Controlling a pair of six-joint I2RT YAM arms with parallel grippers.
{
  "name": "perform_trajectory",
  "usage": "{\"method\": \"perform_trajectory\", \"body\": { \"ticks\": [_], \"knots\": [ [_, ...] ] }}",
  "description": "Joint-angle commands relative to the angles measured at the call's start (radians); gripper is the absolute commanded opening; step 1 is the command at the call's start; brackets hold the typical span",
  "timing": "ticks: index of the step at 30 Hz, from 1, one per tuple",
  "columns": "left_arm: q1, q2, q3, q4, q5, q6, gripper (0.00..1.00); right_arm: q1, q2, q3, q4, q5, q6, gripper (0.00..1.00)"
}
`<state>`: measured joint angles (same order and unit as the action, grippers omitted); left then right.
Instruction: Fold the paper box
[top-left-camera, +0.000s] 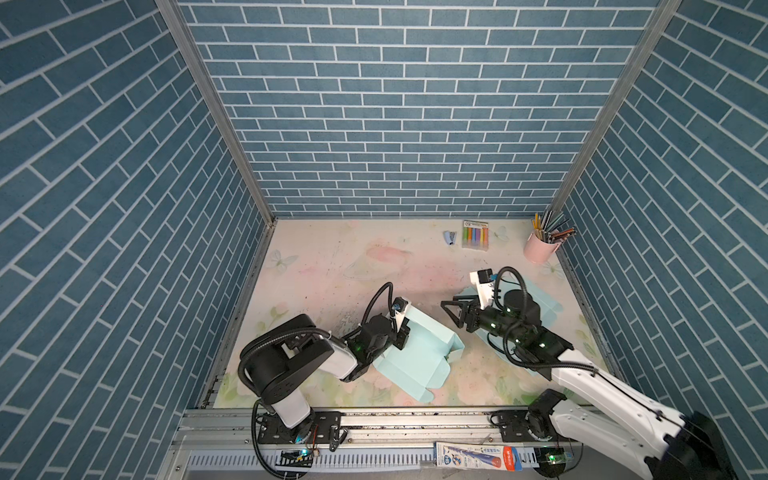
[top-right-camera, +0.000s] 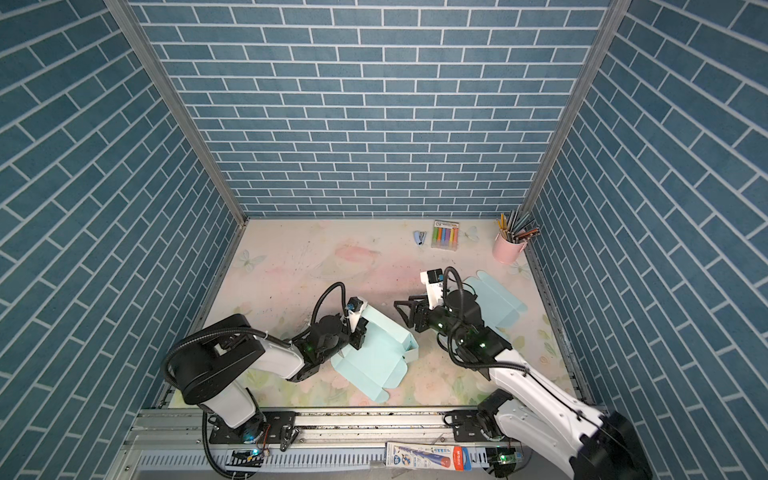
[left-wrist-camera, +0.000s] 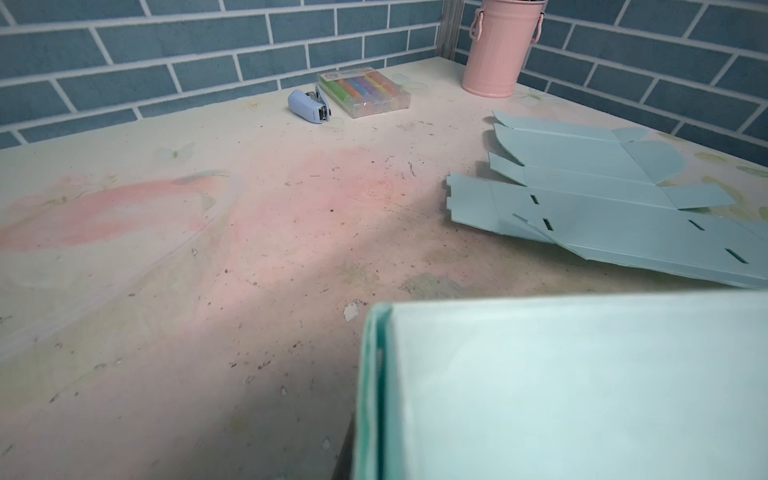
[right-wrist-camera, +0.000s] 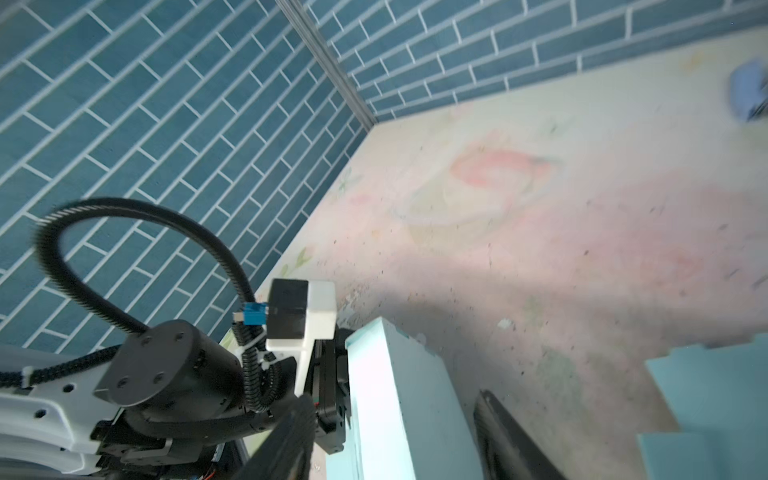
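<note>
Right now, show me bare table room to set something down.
Free: left and middle of the table, between the left wall, stapler and folded box. Crowded: far right corner with markers and cup; flat sheet below them.

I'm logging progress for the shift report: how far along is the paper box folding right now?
Done: the paper box has at least one panel standing up off the table. In hand: the left pincer is clamped on its raised edge; the right pincer hangs open nearby, holding nothing. Left: the flaps at its near end look unfolded, and a second blank lies flat.
</note>
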<state>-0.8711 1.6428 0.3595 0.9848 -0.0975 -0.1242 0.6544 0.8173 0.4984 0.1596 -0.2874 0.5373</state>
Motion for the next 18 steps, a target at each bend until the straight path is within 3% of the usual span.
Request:
{"method": "perform_trajectory", "body": {
  "ticks": [1, 6, 10, 18],
  "knots": [
    [0.005, -0.049, 0.005, -0.101, -0.033, -0.034, 0.00, 0.005, -0.157, -0.078, -0.102, 0.100, -0.063, 0.59],
    [0.086, -0.148, 0.004, -0.205, 0.044, -0.100, 0.00, 0.007, -0.342, -0.249, -0.042, 0.095, -0.038, 0.55],
    [0.127, -0.235, 0.043, -0.368, 0.066, -0.113, 0.00, 0.014, -0.382, -0.319, 0.045, 0.053, -0.068, 0.55],
    [0.140, -0.315, 0.114, -0.583, 0.039, -0.150, 0.00, 0.078, -0.126, -0.272, 0.219, -0.006, -0.193, 0.52]
  ]
}}
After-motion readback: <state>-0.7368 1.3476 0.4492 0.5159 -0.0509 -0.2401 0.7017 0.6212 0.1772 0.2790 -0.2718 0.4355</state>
